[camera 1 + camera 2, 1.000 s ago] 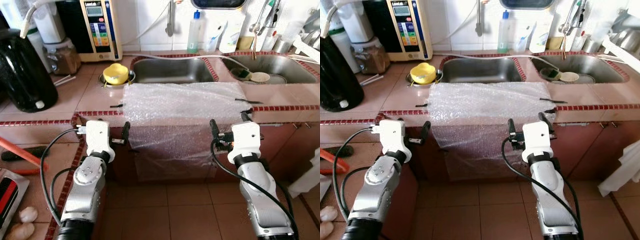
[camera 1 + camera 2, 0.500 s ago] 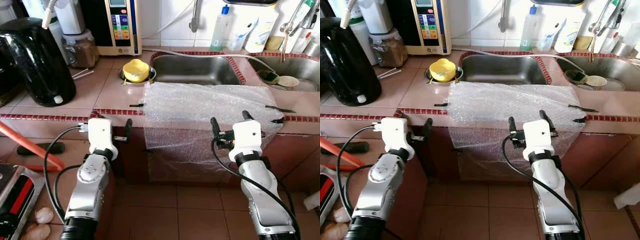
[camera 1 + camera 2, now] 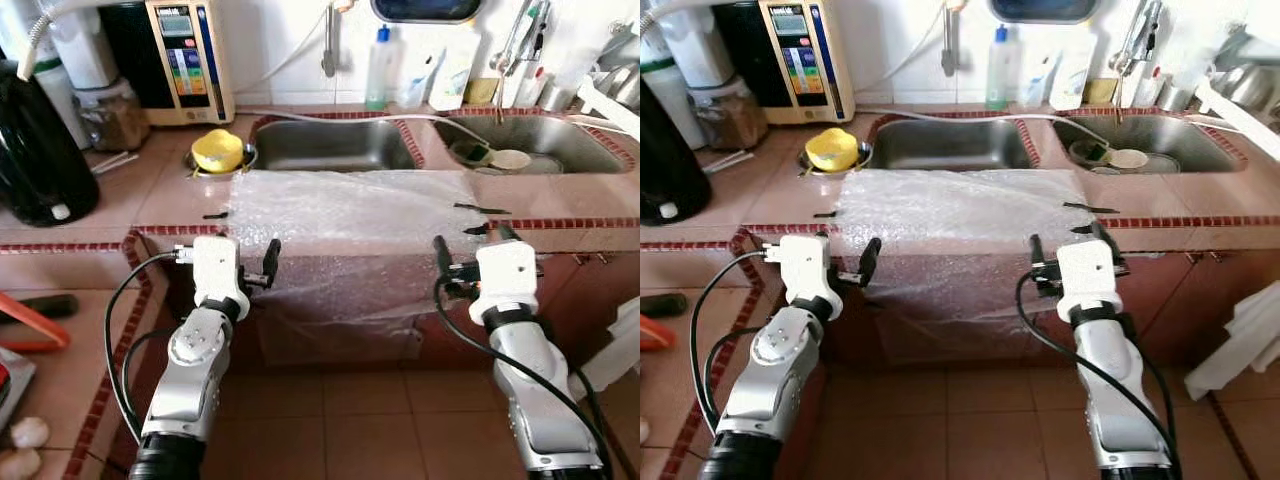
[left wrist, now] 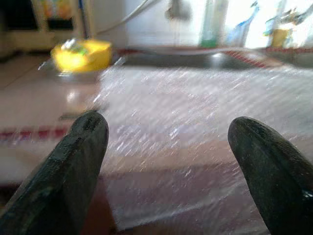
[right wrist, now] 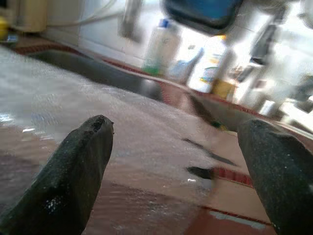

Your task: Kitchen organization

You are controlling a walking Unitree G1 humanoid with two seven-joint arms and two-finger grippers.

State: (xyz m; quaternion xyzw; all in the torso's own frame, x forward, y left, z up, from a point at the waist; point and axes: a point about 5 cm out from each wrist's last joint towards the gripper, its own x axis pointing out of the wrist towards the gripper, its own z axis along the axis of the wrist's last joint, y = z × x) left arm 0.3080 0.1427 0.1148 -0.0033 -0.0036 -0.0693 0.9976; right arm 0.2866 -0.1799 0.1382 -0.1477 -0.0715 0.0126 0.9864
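Pink-tiled kitchen counter (image 3: 120,215) runs across the scene, and a sheet of bubble wrap (image 3: 350,215) lies taped over its front edge, hanging down over the cabinet below. Nearest the camera, both arms are raised just short of that edge: the left gripper (image 3: 262,262) hovers by the sheet's left hanging corner, the right gripper (image 3: 470,250) by its right side, each with fingers spread wide and holding nothing.

What organizing step is in hand is unclear; both arms appear to be reaching for the counter over the sheet. To do it well, I judge the fingers should pass above the loose plastic so they do not snag or tear it off its black tape strips (image 3: 480,209).

Beyond the sheet sits a yellow bowl (image 3: 218,150) to its left, then a double sink (image 3: 335,145) behind it.

Head views lay out the whole counter; the left wrist view shows the bowl (image 4: 80,54) framed past one fingertip (image 4: 73,161), and the right wrist view shows bottles (image 5: 159,46) behind the sink.
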